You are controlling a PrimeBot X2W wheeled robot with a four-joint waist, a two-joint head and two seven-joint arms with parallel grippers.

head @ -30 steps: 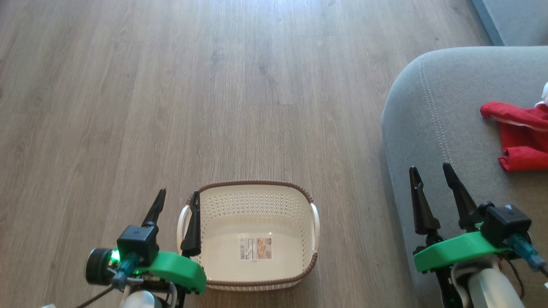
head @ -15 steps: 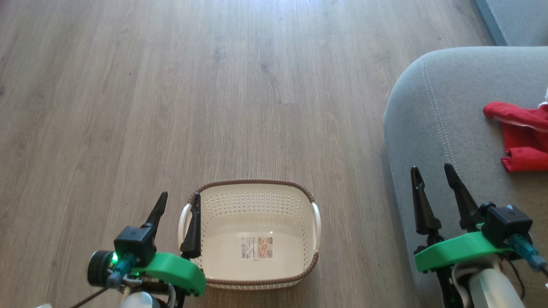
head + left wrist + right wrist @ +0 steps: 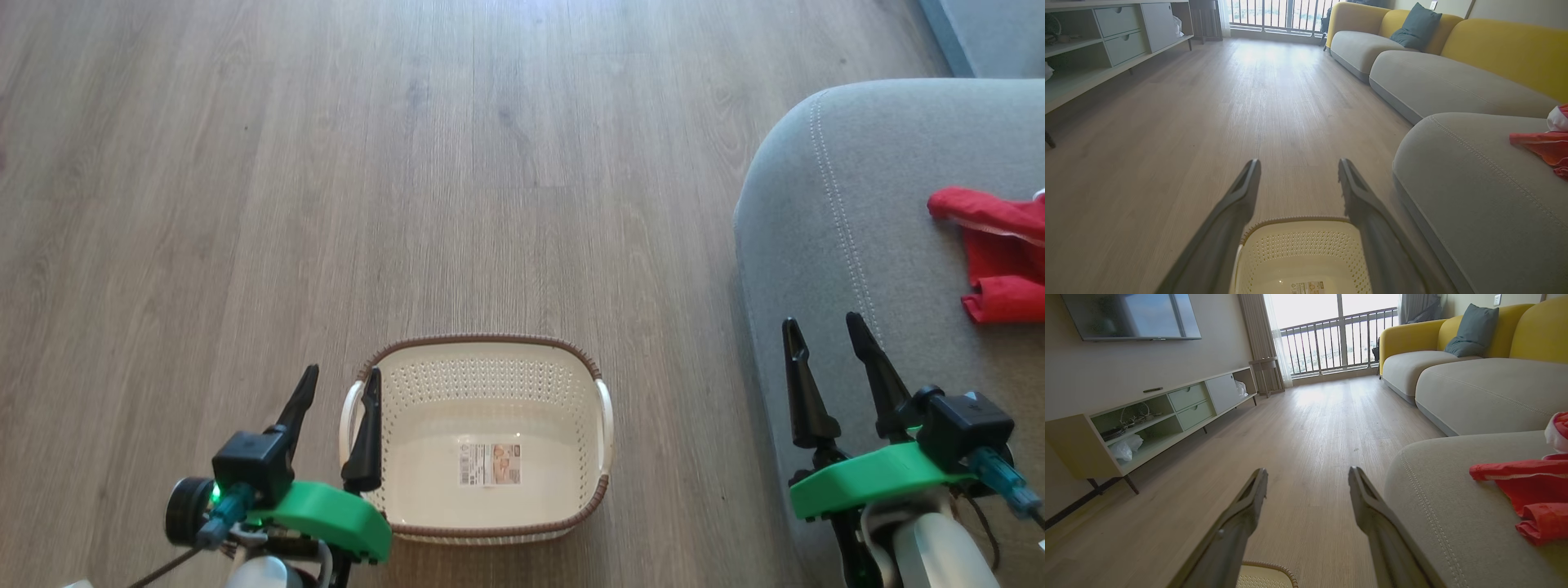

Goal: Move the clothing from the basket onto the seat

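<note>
The left gripper (image 3: pixel 343 374) hung with its two dark fingers spread apart, gripping nothing, its right-hand finger over the left handle of the basket (image 3: pixel 482 338). The basket stood on the wooden floor (image 3: pixel 408 163) near the robot, its label sticker (image 3: pixel 490 464) showing on the bottom. The right gripper (image 3: pixel 820 322) was likewise spread and unloaded, over the near left edge of the seat (image 3: pixel 898 163). The clothing (image 3: pixel 1000 261), red with white trim, lay on the seat, well right of the basket.
</note>
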